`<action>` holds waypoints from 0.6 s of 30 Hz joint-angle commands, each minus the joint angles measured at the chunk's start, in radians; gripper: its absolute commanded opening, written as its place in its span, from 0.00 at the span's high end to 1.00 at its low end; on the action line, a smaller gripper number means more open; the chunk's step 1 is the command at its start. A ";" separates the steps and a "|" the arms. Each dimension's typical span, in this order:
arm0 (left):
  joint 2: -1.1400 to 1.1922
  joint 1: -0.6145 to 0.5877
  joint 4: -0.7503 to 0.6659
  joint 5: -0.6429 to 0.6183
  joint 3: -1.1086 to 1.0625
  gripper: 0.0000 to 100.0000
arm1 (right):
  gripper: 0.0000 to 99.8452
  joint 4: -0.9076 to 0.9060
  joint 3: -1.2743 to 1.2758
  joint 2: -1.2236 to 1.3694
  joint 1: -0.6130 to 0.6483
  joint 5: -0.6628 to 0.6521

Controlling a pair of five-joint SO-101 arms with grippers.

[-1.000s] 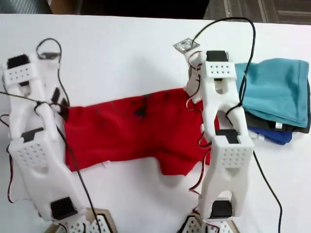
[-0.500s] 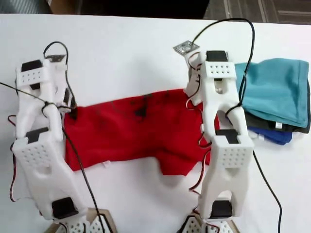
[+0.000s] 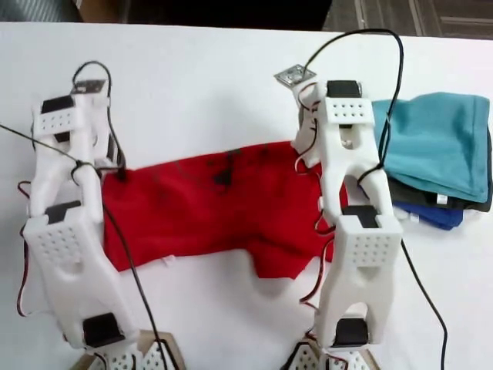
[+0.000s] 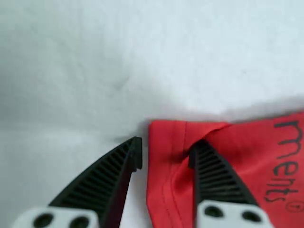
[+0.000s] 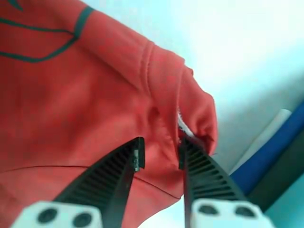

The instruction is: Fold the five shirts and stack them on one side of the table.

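Across the middle of the white counter [image 3: 192, 85], a red cloth shirt with dark print [image 3: 208, 204] lies spread flat between the two arms. At one end the left jaws stand partly spread astride the hem corner, with one finger on bare counter just beside the cloth and the other resting on the red fabric. At the opposite end the right jaws stand partly open over the red cloth, with one finger at the fold by the seam. Beside the right arm sits a pile of folded shirts [image 3: 439, 142], teal on top, with dark and blue beneath.
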State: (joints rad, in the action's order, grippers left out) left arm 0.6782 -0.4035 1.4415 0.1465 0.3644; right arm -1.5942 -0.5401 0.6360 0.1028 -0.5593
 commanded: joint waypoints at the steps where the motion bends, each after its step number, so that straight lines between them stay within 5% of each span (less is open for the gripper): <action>1: 0.017 0.006 0.011 -0.041 0.090 0.82 | 0.87 -0.002 -0.040 -0.067 -0.001 0.008; 6: 0.041 0.006 0.041 -0.046 0.225 0.97 | 0.87 -0.001 -0.040 -0.067 -0.001 0.008; 18: 0.222 -0.015 0.068 -0.046 0.467 0.97 | 0.87 0.002 -0.040 -0.067 0.013 0.006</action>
State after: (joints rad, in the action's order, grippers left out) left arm 0.8884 -0.4005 1.4952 0.1036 0.7127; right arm -1.5957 -0.5401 0.6360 0.1028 -0.5593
